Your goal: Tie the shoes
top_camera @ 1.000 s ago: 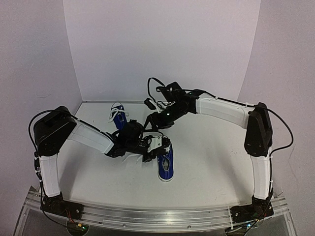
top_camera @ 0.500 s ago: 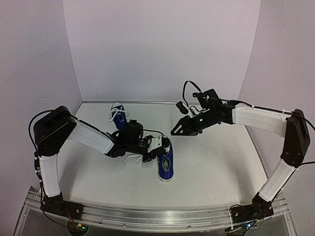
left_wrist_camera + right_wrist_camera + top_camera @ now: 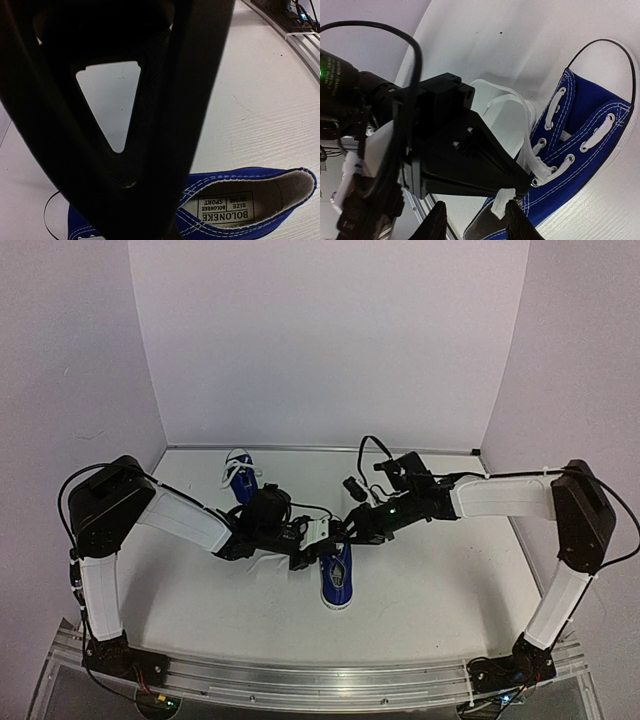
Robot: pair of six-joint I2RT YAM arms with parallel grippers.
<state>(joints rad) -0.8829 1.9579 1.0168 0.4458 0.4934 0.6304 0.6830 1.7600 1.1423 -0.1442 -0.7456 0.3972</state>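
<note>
Top view: near shoe (image 3: 338, 578) sat mid-worktop (image 3: 430, 580), long axis running 12 to 6, toe cap at 12, heel opening at 6. Far shoe (image 3: 240, 480) lay at about 10 o'clock from it, well apart, with neither arm on it.

Both wrists met over the laced end of the near shoe. My left arm (image 3: 190, 520) reached in from 9 o'clock, my right arm (image 3: 500, 497) from 2 o'clock.

Left jaws: closed to a point. In the right wrist view their tip pinched the white lace (image 3: 527, 150) just beside the upper eyelets. The left wrist view showed no gap between the fingers, only the insole label (image 3: 225, 209) below them.

Right jaws: parted, holding nothing. Both fingertips (image 3: 512, 222) showed at 6 o'clock in their own view. A free lace end (image 3: 500, 206) hung between them, nearer the right-hand fingertip. I could not tell whether it touched.

Relation that matters: the free end lay between my right jaws, toward 6 in their view, just short of the left jaws' tip. The shoe's eyelet rows ran off toward 2 o'clock. The right jaws were clearly the nearer to that end.

Judgement: next comes a short advance and a close on the free end. The risk is clipping my own left fingers, which sat near that strand.
</note>
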